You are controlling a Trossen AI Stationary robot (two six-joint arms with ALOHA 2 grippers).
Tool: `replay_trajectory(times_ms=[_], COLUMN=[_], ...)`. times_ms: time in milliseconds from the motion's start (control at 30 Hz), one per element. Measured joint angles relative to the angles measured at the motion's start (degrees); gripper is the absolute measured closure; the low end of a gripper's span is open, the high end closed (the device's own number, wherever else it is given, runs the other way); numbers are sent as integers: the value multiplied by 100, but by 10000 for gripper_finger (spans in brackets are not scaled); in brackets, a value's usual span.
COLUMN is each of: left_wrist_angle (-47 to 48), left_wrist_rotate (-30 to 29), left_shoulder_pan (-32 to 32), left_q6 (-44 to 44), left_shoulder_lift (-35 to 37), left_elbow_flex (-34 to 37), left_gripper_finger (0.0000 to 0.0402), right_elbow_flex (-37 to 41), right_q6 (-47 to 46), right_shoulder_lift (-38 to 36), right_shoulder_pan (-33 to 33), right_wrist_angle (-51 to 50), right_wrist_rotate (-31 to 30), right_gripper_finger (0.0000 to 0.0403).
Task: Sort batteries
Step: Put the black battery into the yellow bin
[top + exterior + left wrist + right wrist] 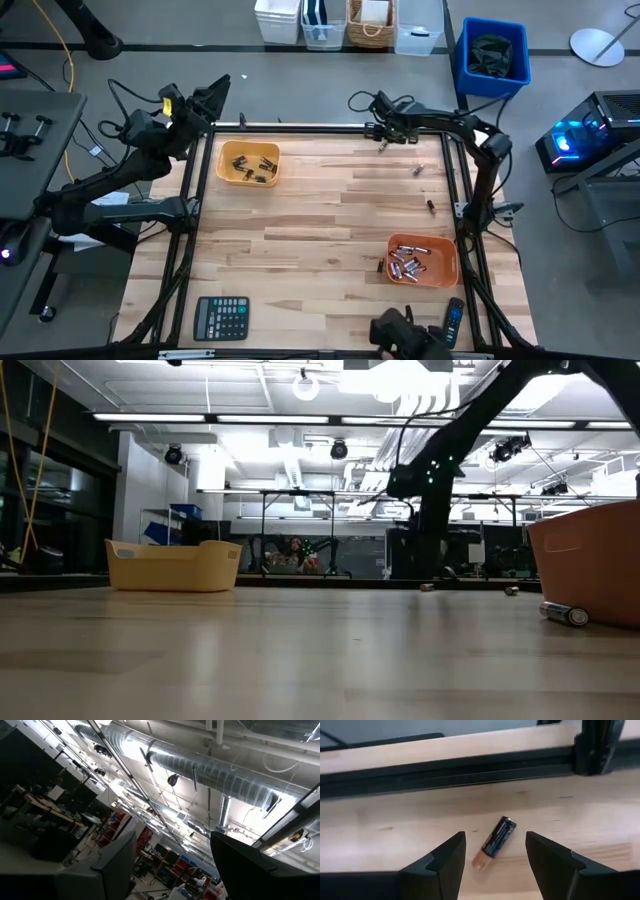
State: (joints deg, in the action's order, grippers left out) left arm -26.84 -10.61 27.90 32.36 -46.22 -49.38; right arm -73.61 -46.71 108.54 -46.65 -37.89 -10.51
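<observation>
Just ahead of the right gripper (pixel 495 857), fingers apart, a battery (pixel 495 842) lies near the table's black rail (pixel 445 770). Left gripper (pixel 172 865), spread too, points at the ceiling, off the table's edge.

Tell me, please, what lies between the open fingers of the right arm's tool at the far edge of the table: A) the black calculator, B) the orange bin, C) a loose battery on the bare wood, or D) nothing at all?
C. The right wrist view shows a single battery lying on the table between the spread fingers of the right tool, untouched by either; the high view places this tool at the far rail.
</observation>
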Motion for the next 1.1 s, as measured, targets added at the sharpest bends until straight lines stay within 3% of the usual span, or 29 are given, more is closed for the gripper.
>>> replay_trajectory(times_ms=[267,433,533,633,800,967,1100], left_wrist_angle=[3,0,-3,6,3,-1,-2], left_wrist_rotate=[0,64,127,124,100,90,76], left_shoulder_pan=[0,0,0,2,120,227,299], left_q6=[107,107,107,105,75,-94,-99], left_shoulder_lift=[13,44,59,80,119,127,127], left_elbow_flex=[1,-1,-1,0,-1,-1,0], left_gripper_finger=[154,154,154,154,154,154,154], right_elbow_flex=[-11,-44,-46,-44,-77,-321,-470], right_q6=[-828,-850,-568,-107,371,455,-320], right_shoulder_lift=[407,617,691,689,518,323,418], right_shoulder_pan=[15,77,204,360,718,1406,1942], right_wrist_angle=[-85,11,-17,-14,95,1756,3298], right_wrist_rotate=[-114,-86,-167,-233,214,1253,1556], right_gripper_finger=[204,222,267,357,367,367,367])
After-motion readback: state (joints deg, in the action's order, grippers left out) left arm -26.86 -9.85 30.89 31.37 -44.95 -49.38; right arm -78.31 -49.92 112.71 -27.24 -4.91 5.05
